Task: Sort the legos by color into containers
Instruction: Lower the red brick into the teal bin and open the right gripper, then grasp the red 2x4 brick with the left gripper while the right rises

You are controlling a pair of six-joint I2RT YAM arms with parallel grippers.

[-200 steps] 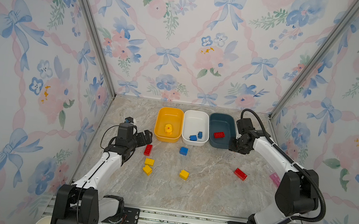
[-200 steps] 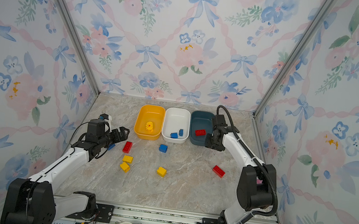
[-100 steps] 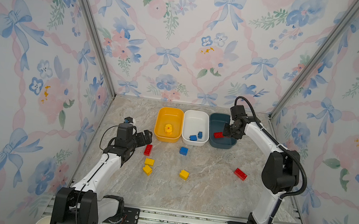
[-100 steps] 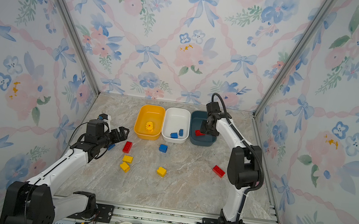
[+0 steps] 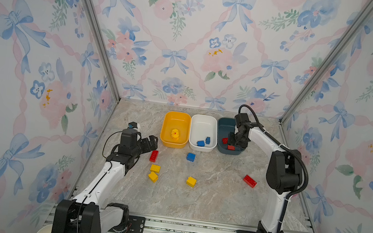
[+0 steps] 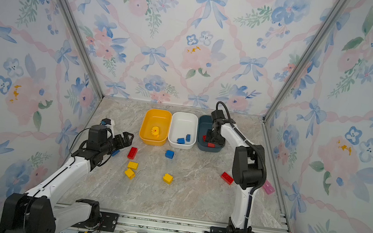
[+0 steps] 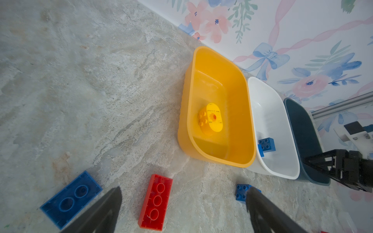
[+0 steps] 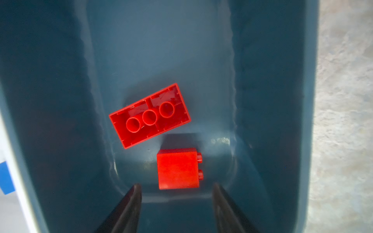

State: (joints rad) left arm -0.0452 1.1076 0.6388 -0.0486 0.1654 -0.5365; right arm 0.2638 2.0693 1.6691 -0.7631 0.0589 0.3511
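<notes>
1. Step in hand: we judge a red drop-off to be finished. The right gripper [image 8: 177, 185] hangs inside the teal tub [image 8: 60, 100], which stands just beside the white tub [image 5: 203, 126] on the right arm's side. Its jaws stand apart and hold nothing.
2. The red square brick [image 8: 177, 168] lies on its side on the teal tub's floor, just ahead of the fingertips and clear of both. The red oblong brick [image 8: 150, 116] lies studs down a little beyond it.
3. The left gripper [image 7: 183, 189] is spread wide and empty, well above the table in front of the yellow tub, on the left arm's side. The loose red brick [image 7: 156, 201] lies studs down below its fingers, nearer one of them, and untouched.
4. Next move, in our judgement: the right arm must lift clear of the teal wall before travelling. The left must lower and close across the loose red brick's short width.
5. Outstanding: the blue square brick [image 5: 191, 157] sits just in front of the white tub. The outlying red brick [image 5: 249, 181] lies well in front of that tub, on the right arm's side.
</notes>
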